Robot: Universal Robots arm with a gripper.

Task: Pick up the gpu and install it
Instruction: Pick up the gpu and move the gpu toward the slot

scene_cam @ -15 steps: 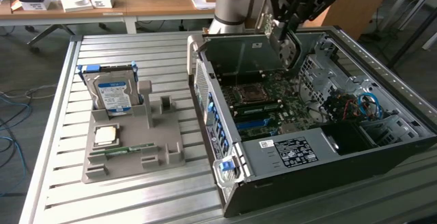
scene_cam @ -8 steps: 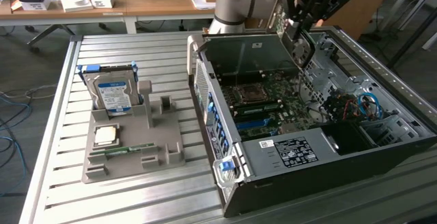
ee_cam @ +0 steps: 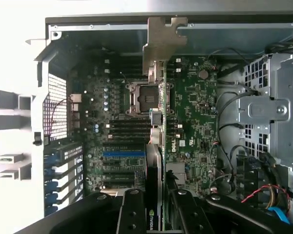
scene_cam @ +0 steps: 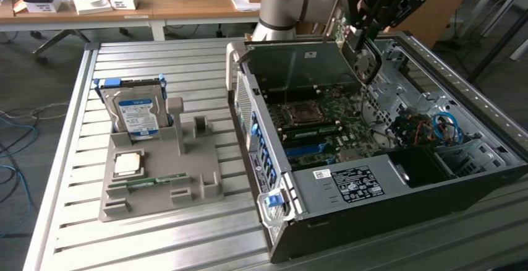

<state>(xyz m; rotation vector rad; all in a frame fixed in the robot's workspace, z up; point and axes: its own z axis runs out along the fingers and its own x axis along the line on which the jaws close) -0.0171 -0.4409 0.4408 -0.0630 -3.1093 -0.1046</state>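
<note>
Item: gpu [ee_cam: 155, 165] — clamped edge-on in the pincer [ee_cam: 154, 207], hanging over the motherboard [ee_cam: 195, 112] at the far end of the open computer case [scene_cam: 347, 184]. Case lies on the slatted surface [scene_cam: 165, 234]. Grey parts holder [scene_cam: 161, 172] to the exterior view's left — hard drive [scene_cam: 136, 113] upright in it.

Robotics lab/workshop: grey-and-blue robot arm [scene_cam: 285, 2], slatted aluminium workbench [scene_cam: 165, 60], open black desktop PC case [scene_cam: 387, 218], grey plastic parts holder [scene_cam: 177, 159], cluttered wooden desks [scene_cam: 194, 8] behind, cables [scene_cam: 17, 138] on floor.
</note>
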